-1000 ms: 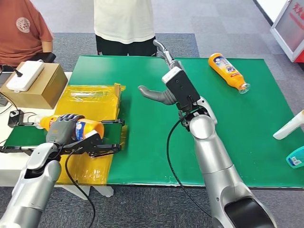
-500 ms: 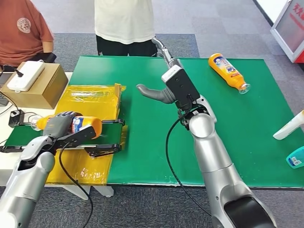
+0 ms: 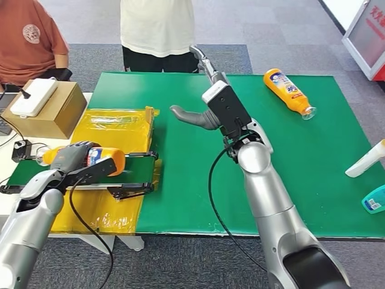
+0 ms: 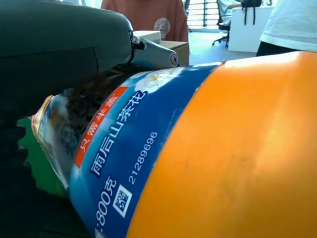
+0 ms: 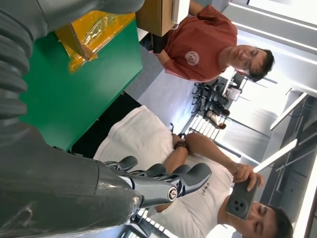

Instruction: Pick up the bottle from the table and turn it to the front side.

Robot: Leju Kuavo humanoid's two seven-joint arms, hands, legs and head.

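Two orange plastic bottles with blue labels are in sight. One orange bottle [image 3: 93, 157] lies on its side in the robot's left hand [image 3: 74, 158], held just above the narrow black-framed green conveyor strip [image 3: 27, 171] at the near left, its clear neck pointing left and its orange base pointing right; the dark fingers wrap over the labelled middle, and from the wrist the blue label with white characters and a red band [image 4: 112, 148] shows close up under the thumb. The second orange bottle [image 3: 289, 90] lies on its side at the far right of the green table mat [image 3: 272, 150], well apart from both hands. The right hand [image 3: 204, 96] is raised over the middle of the mat with nothing in it, thumb stuck out to the left and fingers [image 5: 176, 178] stretched out straight and apart. Behind the conveyor sits one crumpled yellow plastic-wrapped box [image 3: 119, 126], and left of it one brown cardboard box [image 3: 50, 111] carrying one flat white device [image 3: 32, 96]. Two people stand at the far side (one in a rust-red shirt [image 3: 27, 36] at the left, one in a cream shirt [image 3: 156, 24] at the middle). At the right edge lie one white object [image 3: 365, 159] and one pale blue item [image 3: 375, 200], both cut off.
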